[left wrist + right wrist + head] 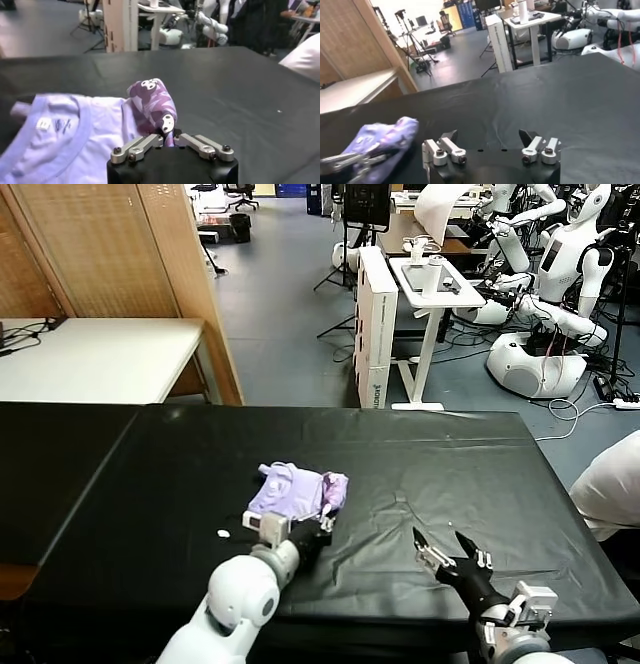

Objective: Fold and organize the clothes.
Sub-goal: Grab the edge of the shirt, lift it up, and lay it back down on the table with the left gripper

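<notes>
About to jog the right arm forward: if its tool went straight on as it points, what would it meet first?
Likely nothing soon: the right tool, jaws open, points across bare black table cover. The T-shirt, pinched by the left tool, lies off to its side. Depth is uncertain.

Your widest free lane is the bare black table (470, 474) right of the crumpled lavender T-shirt (295, 491); your left gripper (312, 536), clamped on the shirt's near edge, blocks that side, while your right gripper (447, 547) hovers spread over open cloth.
</notes>
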### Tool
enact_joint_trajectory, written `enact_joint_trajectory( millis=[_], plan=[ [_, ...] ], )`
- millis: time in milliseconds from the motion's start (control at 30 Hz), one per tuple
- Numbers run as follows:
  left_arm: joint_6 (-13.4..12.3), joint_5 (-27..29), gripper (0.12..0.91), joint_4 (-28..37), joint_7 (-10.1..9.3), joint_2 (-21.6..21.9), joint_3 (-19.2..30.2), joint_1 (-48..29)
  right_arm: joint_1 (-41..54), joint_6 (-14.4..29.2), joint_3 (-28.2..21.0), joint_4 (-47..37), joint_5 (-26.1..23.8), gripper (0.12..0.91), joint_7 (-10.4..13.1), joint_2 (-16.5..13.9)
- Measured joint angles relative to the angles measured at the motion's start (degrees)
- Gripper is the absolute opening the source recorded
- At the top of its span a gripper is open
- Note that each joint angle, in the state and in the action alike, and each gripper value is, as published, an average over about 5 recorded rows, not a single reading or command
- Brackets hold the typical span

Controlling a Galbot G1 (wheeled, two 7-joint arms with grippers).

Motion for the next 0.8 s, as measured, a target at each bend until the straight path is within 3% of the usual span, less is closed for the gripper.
enact_joint_trajectory(
  millis=[267,567,667,800],
  plan=[
    [-6.1,1.8,0.208,3.1,0.08,-3.1,-0.1,-1.7,-0.5,0.0,0.1,0.5,-0.4,0.907,-0.1,0.2],
    [-7.3,2.7,0.216,5.9,-0.07,-4.7,0.6,-2.1,-0.4,0.0,0.0,0.4,-0.6,0.907,-0.1,0.5],
    [-7.4,1.9,0.318,6.3,-0.42,-5.2,0.7,-2.1,-0.4,0.0,0.1,0.4,-0.6,0.907,-0.1,0.5],
    [-7.7,-0.2,0.561,6.4,-1.09,-6.0,0.8,-2.2,-0.6,0.0,0.2,0.5,-0.6,0.907,-0.2,0.5]
  ],
)
